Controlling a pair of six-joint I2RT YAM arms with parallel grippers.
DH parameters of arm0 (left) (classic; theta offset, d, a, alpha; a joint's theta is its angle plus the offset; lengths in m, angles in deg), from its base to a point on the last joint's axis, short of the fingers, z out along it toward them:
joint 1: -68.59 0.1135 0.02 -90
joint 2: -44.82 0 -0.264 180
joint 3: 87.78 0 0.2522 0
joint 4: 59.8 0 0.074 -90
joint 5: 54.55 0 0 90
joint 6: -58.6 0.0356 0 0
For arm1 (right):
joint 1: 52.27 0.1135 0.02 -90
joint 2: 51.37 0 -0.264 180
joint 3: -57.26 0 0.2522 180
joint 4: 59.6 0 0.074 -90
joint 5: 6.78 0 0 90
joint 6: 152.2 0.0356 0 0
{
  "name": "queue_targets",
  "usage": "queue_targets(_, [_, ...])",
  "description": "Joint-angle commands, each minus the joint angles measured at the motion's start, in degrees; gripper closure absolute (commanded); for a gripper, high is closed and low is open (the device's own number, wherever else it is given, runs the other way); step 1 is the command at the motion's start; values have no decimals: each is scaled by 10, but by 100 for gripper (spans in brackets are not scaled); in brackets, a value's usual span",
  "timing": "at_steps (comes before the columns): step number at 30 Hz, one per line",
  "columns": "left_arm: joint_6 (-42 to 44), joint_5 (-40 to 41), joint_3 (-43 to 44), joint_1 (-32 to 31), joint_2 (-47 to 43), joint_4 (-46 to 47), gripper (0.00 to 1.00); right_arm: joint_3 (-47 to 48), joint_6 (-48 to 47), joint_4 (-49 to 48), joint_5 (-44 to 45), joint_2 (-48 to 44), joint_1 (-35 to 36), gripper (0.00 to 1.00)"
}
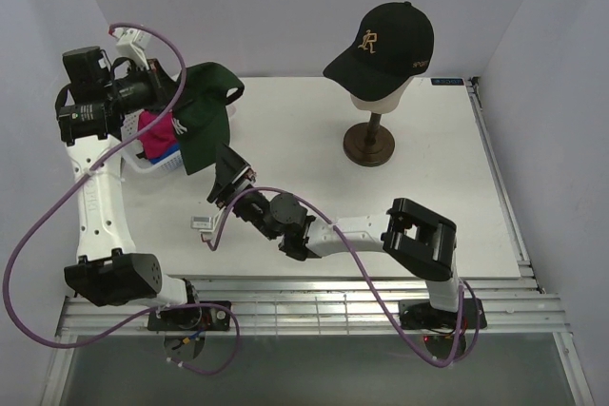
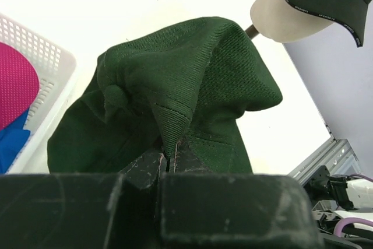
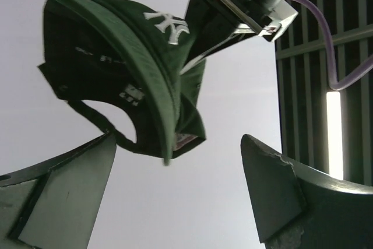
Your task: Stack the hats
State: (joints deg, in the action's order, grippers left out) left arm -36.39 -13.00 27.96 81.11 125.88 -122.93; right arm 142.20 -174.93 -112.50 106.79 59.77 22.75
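The left gripper (image 2: 169,164) is clamped on the crown fabric of the dark green cap (image 2: 186,80), which hangs beside the white basket (image 2: 52,68). The right gripper (image 3: 178,179) is spread wide below the cap.

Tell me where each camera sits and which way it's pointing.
Top external: above, from behind, looking down on the table; left arm and right arm show.
Left wrist: looks along the left fingers, shut on the green cap; basket at left.
Right wrist: low, tilted upward between the open right fingers at that cap.
Shared: all three see the green cap.
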Motion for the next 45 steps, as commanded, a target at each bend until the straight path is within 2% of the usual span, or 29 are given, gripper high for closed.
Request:
queue_targets(1, [1,-18,-4,-3,-19,-5,100,27,-81,-67,2,-5,3,7])
queue_targets(3, [0,-31,-5,-6,-20,-7,100,34,-71,-49,2,-5,3,2])
queue_targets(7, [-3,-35,-12,-11,-25,-11,100,55,-49,-16,-3,5,3,28])
queue_targets(8, [-2,-35,-19,-13,-26,-11,100,66,-47,-6,-2,8,4,32])
queue_targets(15, [2,-24,-28,-22,-23,-10,100,80,-29,41,-1,20,6,46])
queue_targets(17, [2,-23,-32,-25,-22,-9,100,79,-20,49,1,18,7,54])
queue_targets(18, [2,-23,-35,-26,-23,-7,100,78,-17,63,2,15,7,59])
queue_targets(19, [2,-20,-36,-27,-23,-7,100,77,-11,71,2,14,9,87])
queue_targets(20, [2,-19,-37,-28,-22,-6,100,73,-7,70,0,11,9,92])
queue_targets(25, [11,-2,-35,-28,-19,-6,100,77,25,114,9,-9,13,92])
queue_targets(28, [24,25,-29,-28,-15,-6,100,99,97,168,26,-33,13,92])
queue_targets(29, [34,33,-24,-28,-14,-6,97,115,115,221,27,-50,13,92])
queue_targets(30, [39,45,-21,-28,-13,-7,87,127,157,251,29,-57,12,92])
queue_targets(31, [45,52,-17,-28,-11,-8,64,145,183,291,31,-62,10,92])
queue_targets(32, [46,59,-6,-28,-6,-10,53,167,211,335,34,-69,8,92])
queue_targets(33, [66,74,1,-28,-5,-13,46,212,262,409,35,-72,4,92])
queue_targets(37, [71,107,58,-28,3,-15,8,315,368,538,17,-77,-40,92])
queue_targets(39, [71,121,114,-28,16,-21,3,368,412,592,-6,-75,-63,92])
queue_targets(40, [69,138,136,-28,23,-24,2,382,457,606,-16,-76,-87,92])
queue_targets(45, [63,198,255,-28,61,-32,2,475,563,672,-75,-65,-162,92])
